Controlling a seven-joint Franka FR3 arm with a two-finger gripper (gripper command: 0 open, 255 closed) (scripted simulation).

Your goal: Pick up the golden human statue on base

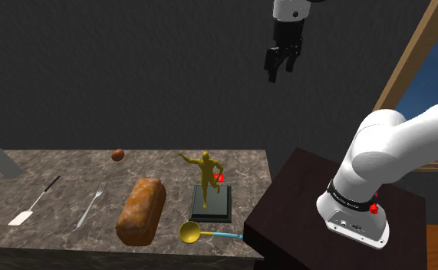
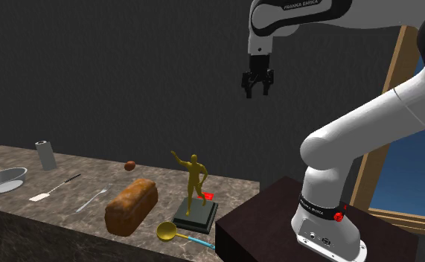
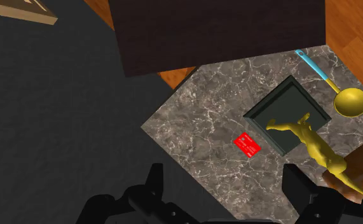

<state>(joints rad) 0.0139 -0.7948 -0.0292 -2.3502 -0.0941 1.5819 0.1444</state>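
A golden human statue (image 1: pixel 208 173) stands upright on a dark square base (image 1: pixel 211 201) near the right end of the marble counter (image 1: pixel 56 165); the statue (image 2: pixel 194 177) and its base (image 2: pixel 197 215) also show in the second exterior view. My black gripper (image 1: pixel 280 60) hangs high above the counter, well over and to the right of the statue, open with nothing between its fingers. In the second exterior view the gripper (image 2: pixel 257 83) is far above the figure. The wrist view looks down at the statue (image 3: pixel 316 147) on its base (image 3: pixel 287 114), off to one side of the fingers (image 3: pixel 301 181).
A bread loaf (image 1: pixel 141 211) lies left of the statue. A yellow ladle (image 1: pixel 197 232) with a blue handle lies in front of the base, a small red card (image 3: pixel 248 144) behind it. A fork (image 1: pixel 90 205), spatula (image 1: pixel 34 202), brown ball (image 1: pixel 118 154), grey cylinder (image 1: pixel 2 161) and bowl (image 2: pixel 4 179) lie further left.
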